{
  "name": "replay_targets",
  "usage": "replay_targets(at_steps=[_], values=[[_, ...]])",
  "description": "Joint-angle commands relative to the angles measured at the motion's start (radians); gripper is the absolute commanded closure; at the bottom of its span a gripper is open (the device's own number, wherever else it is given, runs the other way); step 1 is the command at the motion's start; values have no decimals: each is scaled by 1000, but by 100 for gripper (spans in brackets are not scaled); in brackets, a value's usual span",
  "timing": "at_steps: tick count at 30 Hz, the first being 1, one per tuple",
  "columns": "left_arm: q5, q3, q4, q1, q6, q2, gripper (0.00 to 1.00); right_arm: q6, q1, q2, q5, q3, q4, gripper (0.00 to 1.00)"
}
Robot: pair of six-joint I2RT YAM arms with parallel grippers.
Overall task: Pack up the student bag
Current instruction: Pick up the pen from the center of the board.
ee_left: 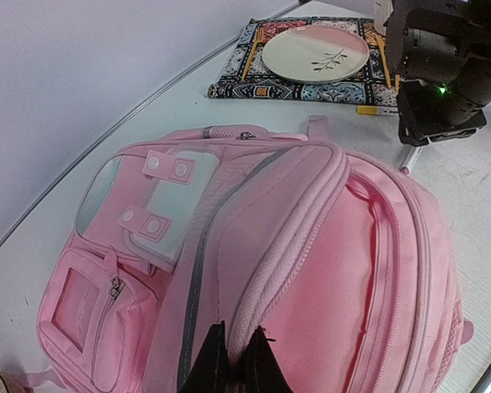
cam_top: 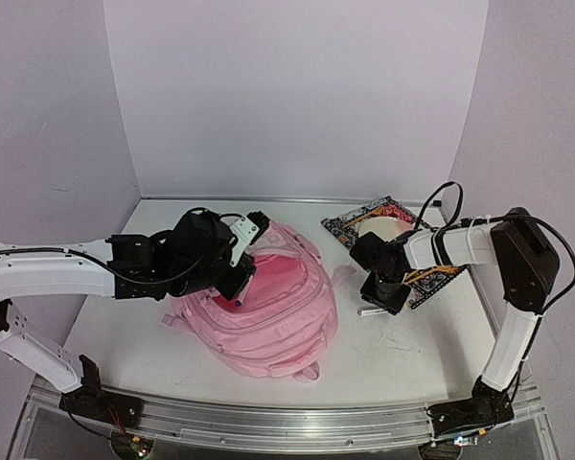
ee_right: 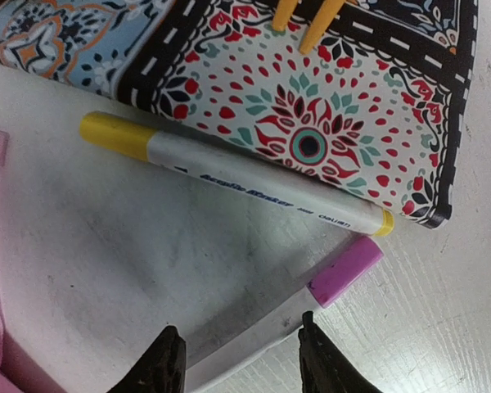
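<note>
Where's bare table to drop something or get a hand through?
Free: table front-right, between pink backpack and right arm's base; also the far-left corner behind the left arm. Crowded: gap between backpack and placemat, where the right gripper straddles a pink-capped marker beside a yellow-capped marker.

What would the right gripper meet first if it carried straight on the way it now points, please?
Most likely the purple-capped marker, lying on the table between the fingertips of the right gripper.

Printed along the white barrel of the yellow-capped marker: "Acrylic Marker", in dark letters; beside it, smaller print, too blurred to read.
</note>
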Motion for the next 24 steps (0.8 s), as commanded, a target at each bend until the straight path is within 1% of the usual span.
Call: replay_targets(at_steps=[1,5,9,14,18,19,21,24], values=[[-20,15,109,4,18,-32,100,27,-7,21,-23,13,-81,55],[-15,15,109,4,19,-34,100,28,-7,21,-36,-10,-80,58],[-9,15,110,4,19,-34,100,30,-7,12,-51,-52,-73,64],[-3,16,110,4,17,-31,100,20,-5,-24,-96,-121,-42,65],[0,17,110,4,17,-30,100,-13,-4,-68,-108,-172,-35,71],[0,17,110,4,17,-31,100,-22,-4,-77,-112,-182,-34,73],[-1,16,110,4,18,-31,100,-52,-4,-101,-123,-208,-25,83],[1,17,110,4,19,-28,100,-76,0,-155,-142,-250,-3,95]])
